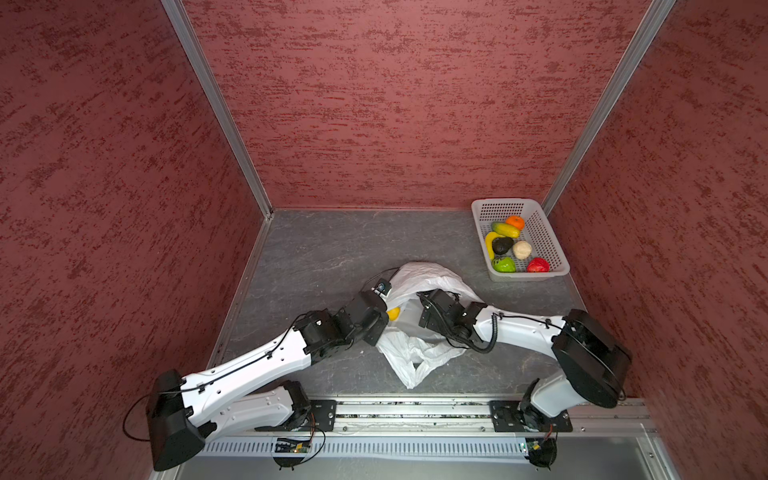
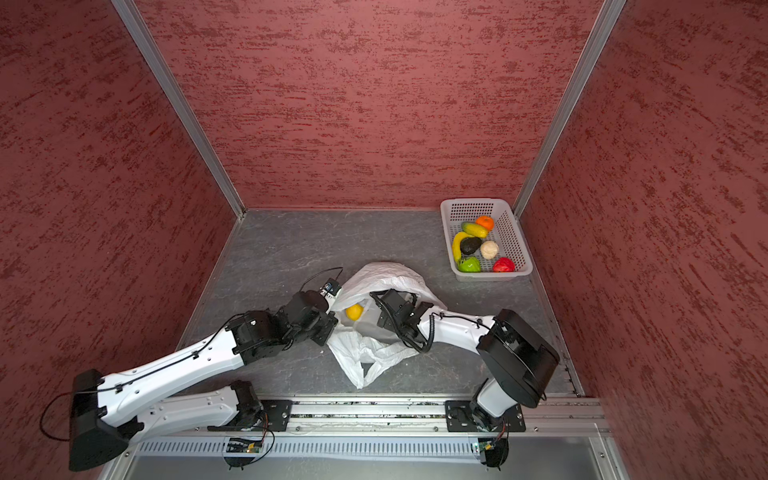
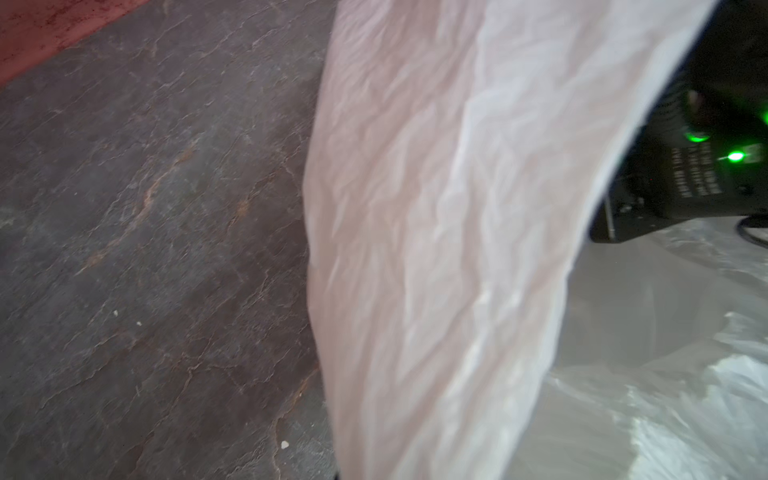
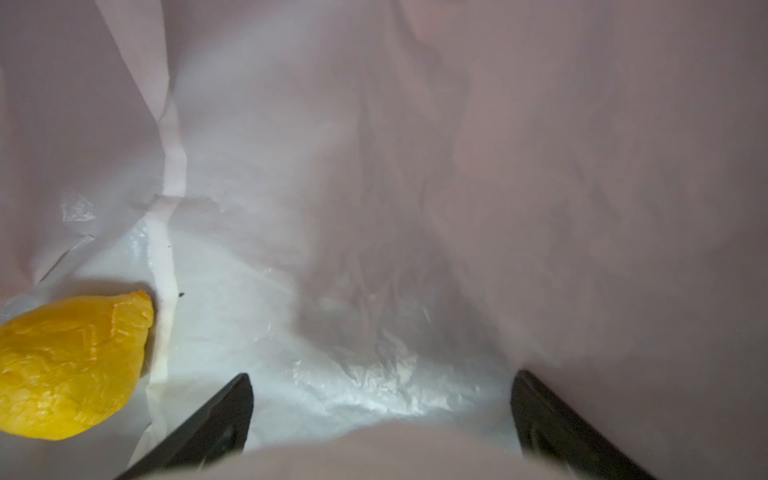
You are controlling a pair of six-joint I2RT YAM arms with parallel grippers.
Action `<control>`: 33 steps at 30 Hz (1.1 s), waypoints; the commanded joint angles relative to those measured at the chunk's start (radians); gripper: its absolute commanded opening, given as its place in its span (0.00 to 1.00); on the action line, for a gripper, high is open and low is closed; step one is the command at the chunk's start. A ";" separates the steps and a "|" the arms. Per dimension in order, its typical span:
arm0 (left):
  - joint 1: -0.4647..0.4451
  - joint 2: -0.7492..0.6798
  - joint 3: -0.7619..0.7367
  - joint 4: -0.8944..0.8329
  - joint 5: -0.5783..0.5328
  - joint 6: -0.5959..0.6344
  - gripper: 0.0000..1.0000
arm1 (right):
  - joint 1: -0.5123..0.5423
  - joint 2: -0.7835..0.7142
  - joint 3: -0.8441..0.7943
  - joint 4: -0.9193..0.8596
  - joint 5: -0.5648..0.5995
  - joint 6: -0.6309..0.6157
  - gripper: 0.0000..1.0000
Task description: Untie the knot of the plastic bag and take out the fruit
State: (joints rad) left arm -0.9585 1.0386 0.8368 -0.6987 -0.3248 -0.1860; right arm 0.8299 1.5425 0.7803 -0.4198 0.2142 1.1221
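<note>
**Q:** What is the setting?
**A:** A dark grey, stone-patterned surface (image 1: 316, 257) enclosed by red textured walls (image 1: 374, 104). The plastic bag (image 1: 428, 274) lies at the middle, and a white basket (image 1: 528, 276) stands well apart in the far right corner.

**Q:** Why is the bag held as shown?
**A:** The left jaws are clenched on the bag's rim and lift the upper wall into a tent. In the left wrist view that wall rises close before the lens. By judgement, this keeps the mouth wide for the right arm (image 1: 519, 332). The right jaws stand released and spread inside the bag, with nothing between them.

**Q:** Where is the fruit?
**A:** Seven pieces of fruit (image 1: 503, 246) lie in the basket. One lemon (image 4: 70, 365) remains inside the bag, just beside the right jaws and not between them. No knot is visible. The handles (image 1: 399, 361) lie loose toward the rail (image 1: 415, 409), so the untying appears done.

**Q:** What stands in the way?
**A:** The raised wall stands close behind the right wrist in both top views. The lemon lies close to the left arm (image 1: 249, 365). A sideways reach would probably be needed, and loose plastic could be caught with it.
</note>
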 commanded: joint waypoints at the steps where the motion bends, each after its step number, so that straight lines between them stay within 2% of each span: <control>1: -0.005 -0.016 -0.043 -0.053 -0.058 -0.069 0.00 | -0.002 -0.035 -0.060 -0.209 0.059 0.103 0.98; 3: -0.003 0.006 -0.061 -0.044 -0.054 -0.112 0.00 | -0.002 -0.068 -0.079 -0.240 0.056 0.125 0.98; 7: 0.000 0.089 -0.058 0.015 0.039 -0.148 0.00 | -0.002 -0.125 -0.074 -0.327 0.056 0.128 0.98; 13: 0.005 0.198 -0.044 0.128 0.104 -0.118 0.00 | 0.008 -0.207 0.041 -0.178 0.007 -0.094 0.98; 19: 0.015 0.216 -0.079 0.194 0.162 -0.097 0.00 | 0.014 -0.099 0.166 -0.105 -0.113 -0.158 0.98; 26: 0.028 0.230 -0.087 0.226 0.186 -0.077 0.00 | 0.015 0.039 0.234 -0.091 -0.142 -0.184 0.97; 33: 0.044 0.224 -0.106 0.242 0.212 -0.069 0.00 | 0.015 0.112 0.241 -0.001 -0.141 -0.196 0.94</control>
State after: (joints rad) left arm -0.9226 1.2591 0.7483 -0.4881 -0.1379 -0.2722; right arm 0.8410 1.6321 0.9920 -0.4812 0.0822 0.9356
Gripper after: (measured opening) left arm 0.050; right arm 0.946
